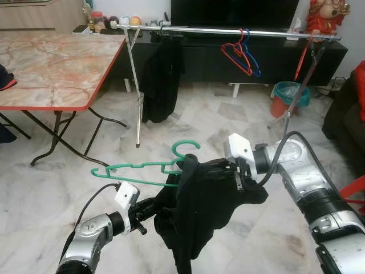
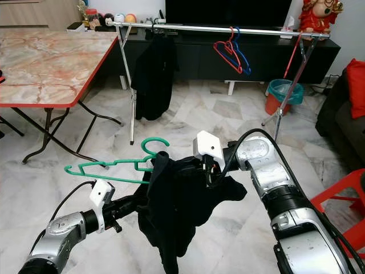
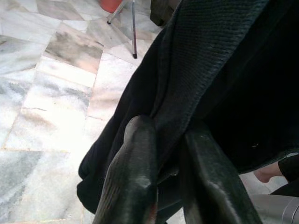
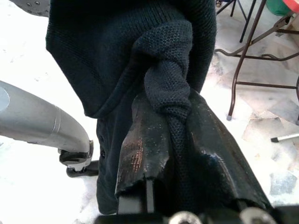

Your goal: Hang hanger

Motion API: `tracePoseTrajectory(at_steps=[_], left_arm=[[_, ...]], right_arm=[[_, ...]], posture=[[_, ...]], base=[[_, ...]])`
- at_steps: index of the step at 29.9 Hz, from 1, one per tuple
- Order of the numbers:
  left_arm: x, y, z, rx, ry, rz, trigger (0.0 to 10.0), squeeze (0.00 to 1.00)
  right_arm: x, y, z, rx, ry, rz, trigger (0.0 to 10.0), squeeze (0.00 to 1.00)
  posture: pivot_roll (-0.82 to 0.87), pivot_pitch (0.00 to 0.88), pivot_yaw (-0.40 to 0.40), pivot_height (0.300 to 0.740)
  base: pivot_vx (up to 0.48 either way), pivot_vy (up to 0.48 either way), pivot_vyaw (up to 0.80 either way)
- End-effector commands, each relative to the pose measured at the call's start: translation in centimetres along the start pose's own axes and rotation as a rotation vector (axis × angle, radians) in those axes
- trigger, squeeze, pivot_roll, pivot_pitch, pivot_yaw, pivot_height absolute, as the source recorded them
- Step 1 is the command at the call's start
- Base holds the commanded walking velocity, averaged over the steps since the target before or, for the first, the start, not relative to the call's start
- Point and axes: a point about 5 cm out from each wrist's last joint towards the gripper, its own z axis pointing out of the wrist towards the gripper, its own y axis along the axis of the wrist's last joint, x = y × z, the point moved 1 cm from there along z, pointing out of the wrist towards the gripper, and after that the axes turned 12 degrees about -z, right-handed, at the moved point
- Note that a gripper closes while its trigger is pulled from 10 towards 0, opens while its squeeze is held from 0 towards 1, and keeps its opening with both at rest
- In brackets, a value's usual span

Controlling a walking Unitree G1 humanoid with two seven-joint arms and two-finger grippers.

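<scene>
Both claws clenched on black garment (image 1: 197, 211): left gripper (image 3: 161, 154), right gripper (image 4: 173, 121). Green hanger (image 1: 142, 168) half threaded. You're mid-dressing; next, seat hanger, then carry to rail (image 1: 228, 30).

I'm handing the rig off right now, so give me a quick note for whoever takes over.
Left pincer: shut on the black garment.
Right pincer: shut on a bunched fold of the same garment.
The green hanger is partly threaded into the garment, held up between both arms.
The clothes rail stands ahead, already carrying a dark garment and red and blue hangers.
Left to do: finish seating the hanger, then hook it on the rail.
</scene>
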Motion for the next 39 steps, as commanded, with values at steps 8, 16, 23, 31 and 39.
tracePoseTrajectory(at_steps=[8, 16, 23, 31, 39], left_arm=[[-0.21, -0.08, 0.05, 0.004, -0.012, -0.001, 0.0, 0.00], [-0.17, 0.04, -0.01, -0.007, -0.014, -0.012, 0.0, 0.00], [0.02, -0.16, -0.17, -0.004, 0.001, -0.016, 0.0, 0.00], [-0.10, -0.33, -0.27, -0.009, -0.004, -0.026, 0.0, 0.00], [0.00, -0.46, -0.37, 0.001, 0.003, -0.024, 0.0, 0.00]], right_arm=[[-1.05, 1.28, -0.16, -0.026, -0.031, -0.045, 0.0, 0.00], [-1.11, 1.27, -0.16, -0.026, -0.035, -0.044, 0.0, 0.00], [-1.05, 1.22, -0.14, -0.025, -0.037, -0.043, 0.0, 0.00], [-1.00, 1.03, -0.21, -0.022, -0.045, -0.038, 0.0, 0.00], [-0.93, 0.98, -0.17, -0.023, -0.048, -0.038, 0.0, 0.00]], posture=[[-0.06, 0.000, -0.026, 0.740], [-0.06, 0.000, -0.024, 0.740], [-0.06, 0.000, -0.024, 0.740], [-0.06, 0.000, -0.020, 0.740], [-0.06, 0.000, -0.017, 0.740]], base=[[0.000, 0.000, 0.00], [0.000, 0.000, 0.00], [0.000, 0.000, 0.00], [0.000, 0.000, 0.00], [0.000, 0.000, 0.00]])
